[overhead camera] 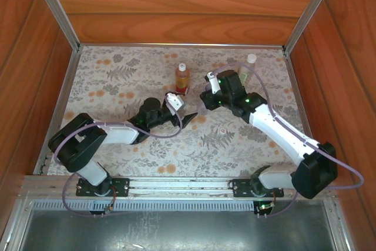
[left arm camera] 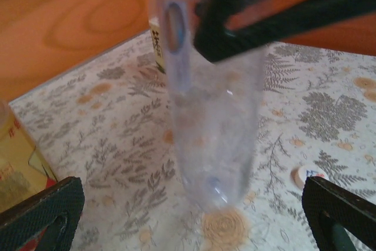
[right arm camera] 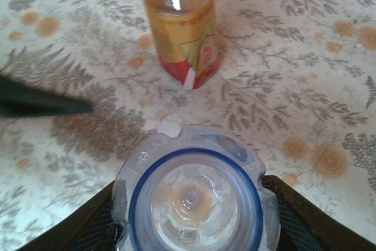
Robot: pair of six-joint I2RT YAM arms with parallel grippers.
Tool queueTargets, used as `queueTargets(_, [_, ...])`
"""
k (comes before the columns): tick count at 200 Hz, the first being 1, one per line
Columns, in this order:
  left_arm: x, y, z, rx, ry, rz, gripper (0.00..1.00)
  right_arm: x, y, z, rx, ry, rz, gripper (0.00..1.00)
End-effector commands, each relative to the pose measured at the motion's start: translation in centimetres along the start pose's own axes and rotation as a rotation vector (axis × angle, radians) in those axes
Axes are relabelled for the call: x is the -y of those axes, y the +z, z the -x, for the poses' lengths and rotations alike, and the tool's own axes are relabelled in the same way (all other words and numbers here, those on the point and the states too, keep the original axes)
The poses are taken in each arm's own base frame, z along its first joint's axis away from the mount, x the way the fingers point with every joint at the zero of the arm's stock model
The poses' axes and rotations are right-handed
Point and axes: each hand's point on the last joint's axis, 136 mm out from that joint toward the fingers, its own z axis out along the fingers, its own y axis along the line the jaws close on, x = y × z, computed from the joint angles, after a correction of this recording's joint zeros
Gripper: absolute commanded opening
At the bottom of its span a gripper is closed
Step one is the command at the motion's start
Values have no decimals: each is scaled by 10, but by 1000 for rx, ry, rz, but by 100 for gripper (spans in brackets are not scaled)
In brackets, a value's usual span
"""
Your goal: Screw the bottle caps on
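My right gripper [right arm camera: 197,227] is shut on the neck of the bluish plain bottle [right arm camera: 197,204], one finger on each side; its blue-ringed mouth has no cap on it. From the left wrist the same bottle [left arm camera: 214,116] is held up off the cloth, the right fingers [left arm camera: 264,10] clamped at its top. My left gripper [left arm camera: 194,221] is open wide, well above the table to the left of that bottle and not touching it. A loose white cap [left arm camera: 308,174] lies on the cloth to the bottle's right. The amber bottle [overhead camera: 182,78] stands just behind.
The green-label bottle [overhead camera: 249,66] with a white cap [overhead camera: 251,58] on it stands at the back right near the wooden wall. The amber bottle [right arm camera: 181,27] is close beyond the held bottle. The left fingertip [right arm camera: 41,103] reaches in from the left.
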Motion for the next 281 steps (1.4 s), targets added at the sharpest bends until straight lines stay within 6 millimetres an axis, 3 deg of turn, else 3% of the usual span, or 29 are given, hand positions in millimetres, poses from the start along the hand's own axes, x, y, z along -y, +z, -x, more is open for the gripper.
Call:
queueTargets(1, [12, 12, 16, 54, 40, -72, 100, -13, -17, -8, 1, 38, 51, 54])
queueTargets(35, [20, 24, 30, 91, 16, -120, 99, -30, -30, -5, 37, 45, 129, 54])
queueTargets(102, [28, 28, 51, 199, 22, -172, 79, -32, -30, -5, 43, 58, 139, 53])
queueTargets(130, [29, 31, 52, 207, 10, -186, 78, -34, -29, -6, 38, 60, 150, 53])
queueTargets(152, [31, 35, 55, 217, 3, -200, 72, -35, -28, -7, 33, 57, 154, 53])
queueTargets(219, [35, 39, 59, 231, 10, -227, 69, -33, -22, -13, -5, 42, 142, 53])
queueTargets(281, [38, 37, 52, 218, -8, -242, 59, -32, -24, -12, -5, 36, 137, 60])
